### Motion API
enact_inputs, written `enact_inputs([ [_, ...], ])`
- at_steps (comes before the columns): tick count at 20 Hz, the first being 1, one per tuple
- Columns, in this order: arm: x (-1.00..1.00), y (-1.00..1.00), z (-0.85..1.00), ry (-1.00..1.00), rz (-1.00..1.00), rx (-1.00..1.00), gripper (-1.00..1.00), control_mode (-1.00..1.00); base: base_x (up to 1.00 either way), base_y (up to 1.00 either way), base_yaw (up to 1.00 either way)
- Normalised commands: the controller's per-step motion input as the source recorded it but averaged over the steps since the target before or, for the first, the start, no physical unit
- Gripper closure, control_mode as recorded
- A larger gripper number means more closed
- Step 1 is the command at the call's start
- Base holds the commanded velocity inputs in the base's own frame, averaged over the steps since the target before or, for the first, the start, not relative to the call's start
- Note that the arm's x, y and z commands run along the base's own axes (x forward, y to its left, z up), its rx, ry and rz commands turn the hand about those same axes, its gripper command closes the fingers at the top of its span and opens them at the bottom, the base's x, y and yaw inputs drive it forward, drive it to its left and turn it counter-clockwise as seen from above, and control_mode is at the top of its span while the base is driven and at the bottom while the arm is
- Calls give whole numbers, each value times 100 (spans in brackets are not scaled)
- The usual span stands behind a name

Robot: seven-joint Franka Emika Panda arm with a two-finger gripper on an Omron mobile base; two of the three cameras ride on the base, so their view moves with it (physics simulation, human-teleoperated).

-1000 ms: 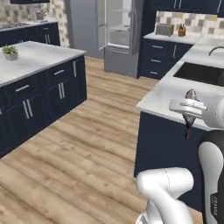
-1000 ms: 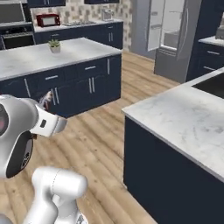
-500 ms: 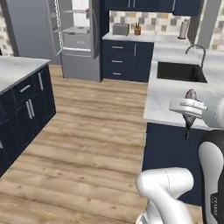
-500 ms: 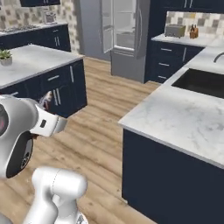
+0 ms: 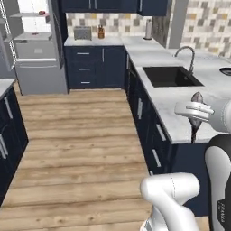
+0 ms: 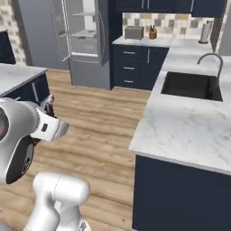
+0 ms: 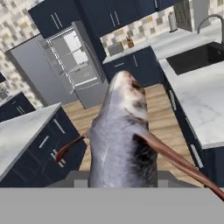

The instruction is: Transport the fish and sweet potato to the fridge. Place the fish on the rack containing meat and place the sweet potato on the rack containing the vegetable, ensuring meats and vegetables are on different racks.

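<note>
A: Where's the fish (image 7: 122, 140)?
B: Clenched in the hand (image 5: 195, 118), sticking out ahead of it, above the open floor.
A: And the fridge (image 5: 34, 45)?
B: Open, well apart, across the wooden floor (image 5: 76, 144).

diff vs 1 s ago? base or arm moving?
The base turned: both base views swept across the kitchen, so the tall grey-silver fridge with its door open slid left in the left base view, and the dark sink counter came into full view. The arm pose stayed the same, with the tool still shut on the grey fish.
</note>
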Motion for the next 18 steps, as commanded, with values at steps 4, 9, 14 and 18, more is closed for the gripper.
enact_inputs([
  [4,0,0,0,0,0,0,100,100,100,100,-50],
  [9,0,0,0,0,0,0,100,100,100,100,-45],
  [14,0,0,0,0,0,0,100,100,100,100,-41],
  [18,0,0,0,0,0,0,100,100,100,96,-26],
])
